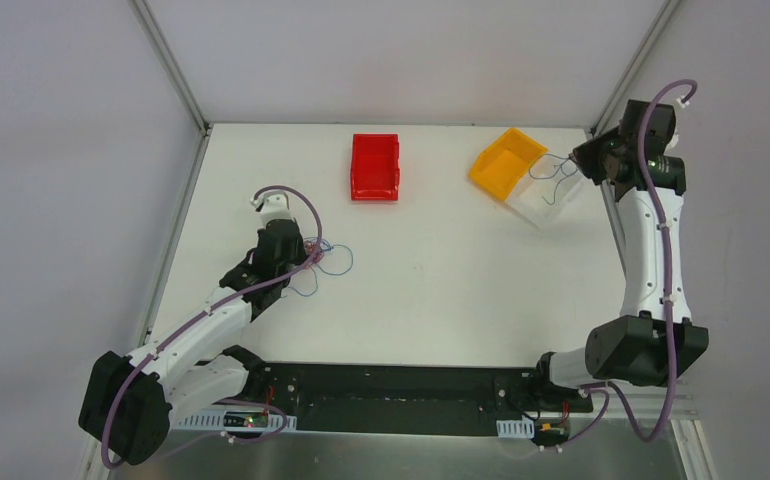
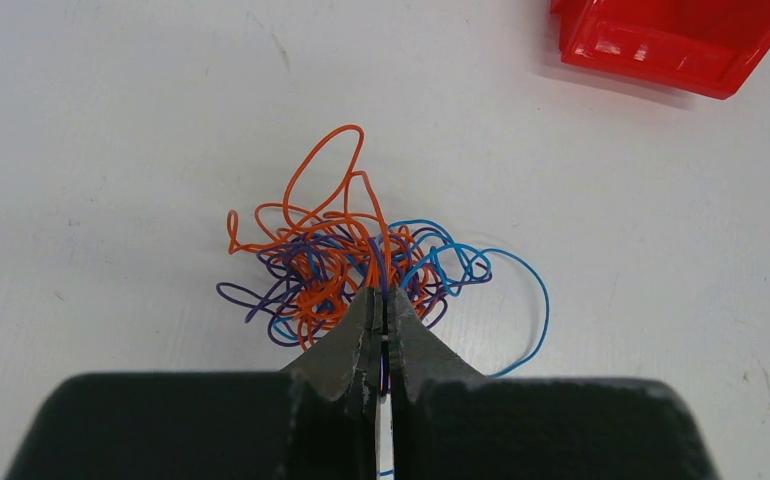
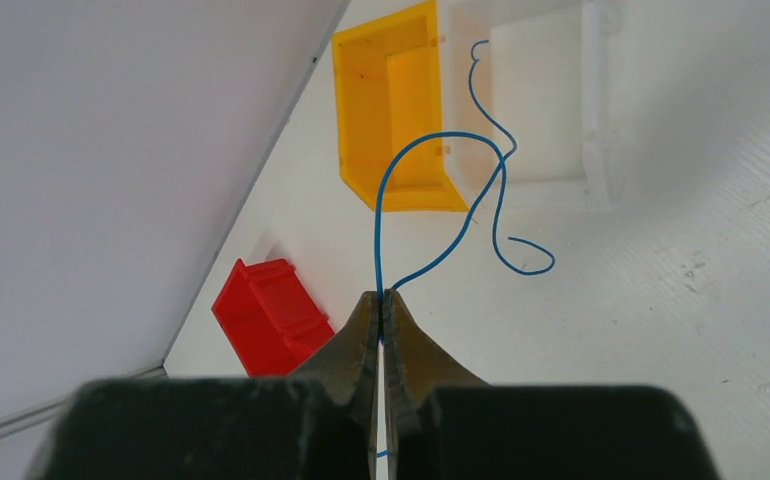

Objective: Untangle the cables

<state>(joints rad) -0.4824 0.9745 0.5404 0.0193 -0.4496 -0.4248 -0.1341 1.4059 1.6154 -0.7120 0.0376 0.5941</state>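
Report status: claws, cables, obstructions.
Left claw shut on tangle. Right claw shut on blue wire, dangling by white bin. No obstruction seen.

The cables (image 1: 323, 247) are being partly hidden by the left arm (image 1: 211, 320); the red bin (image 2: 676, 40) is being cropped.

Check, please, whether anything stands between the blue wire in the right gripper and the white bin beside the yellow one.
Nothing visible does. The blue wire hangs from the shut right gripper with its loops over the white bin's open top, next to the yellow bin; only air shows between wire and bin.
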